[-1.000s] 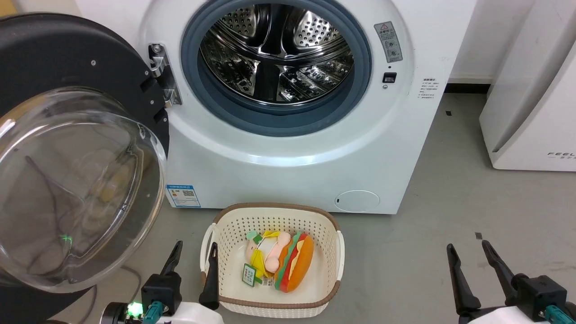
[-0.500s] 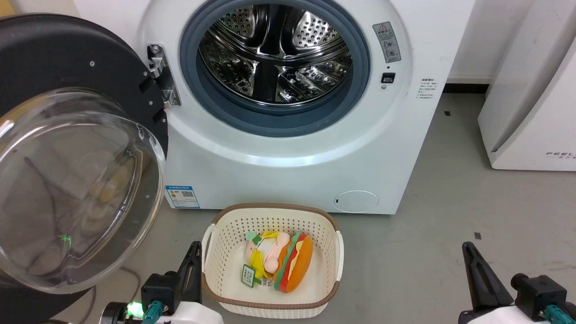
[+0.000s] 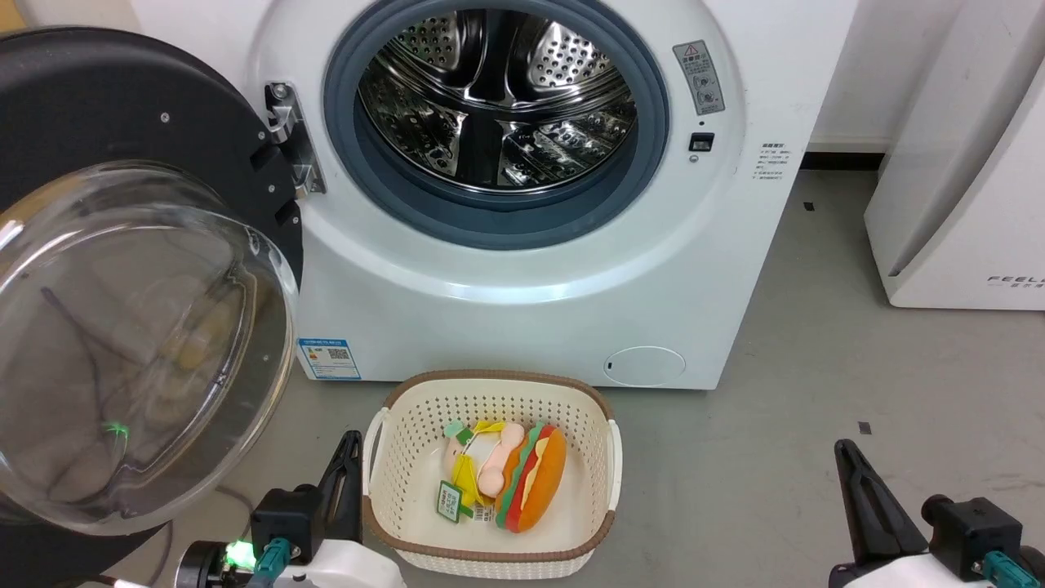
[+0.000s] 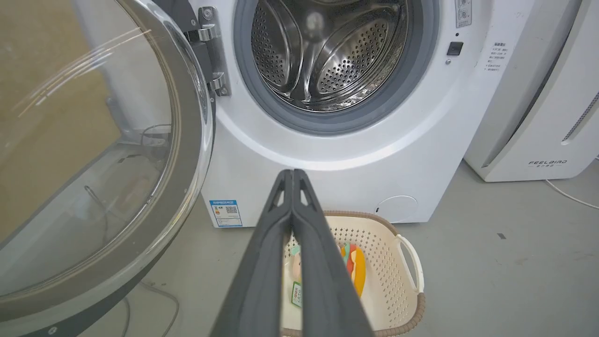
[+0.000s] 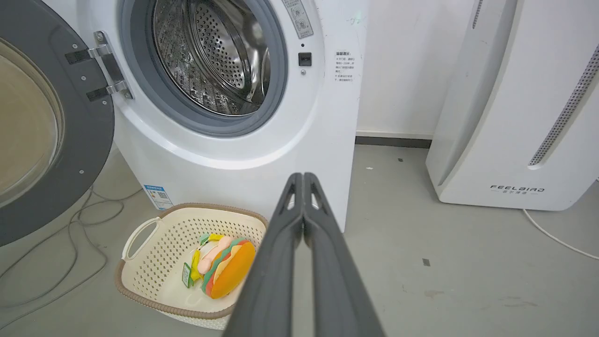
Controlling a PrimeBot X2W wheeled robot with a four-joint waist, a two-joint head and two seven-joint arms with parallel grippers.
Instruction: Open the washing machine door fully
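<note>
The white washing machine (image 3: 522,310) stands ahead with its steel drum (image 3: 498,90) exposed. Its round black door (image 3: 122,106) hangs swung out wide to the left on the hinge (image 3: 287,139), the clear glass bowl (image 3: 122,343) bulging toward me. The door (image 4: 93,154) also fills the left of the left wrist view, and the door (image 5: 70,140) sits at the left edge of the right wrist view. My left gripper (image 3: 349,447) is shut and holds nothing, low beside the basket and apart from the door. My right gripper (image 3: 845,454) is shut and holds nothing at the lower right.
A cream perforated basket (image 3: 392,433) holding a plush hot dog toy (image 3: 531,486) sits on the grey floor in front of the machine. A white FEELBIRD appliance (image 3: 963,188) stands at the right. Cables (image 5: 70,234) lie on the floor under the door.
Both grippers have gone from open to shut with nothing between the fingers. The door has not moved; the view has shifted slightly.
</note>
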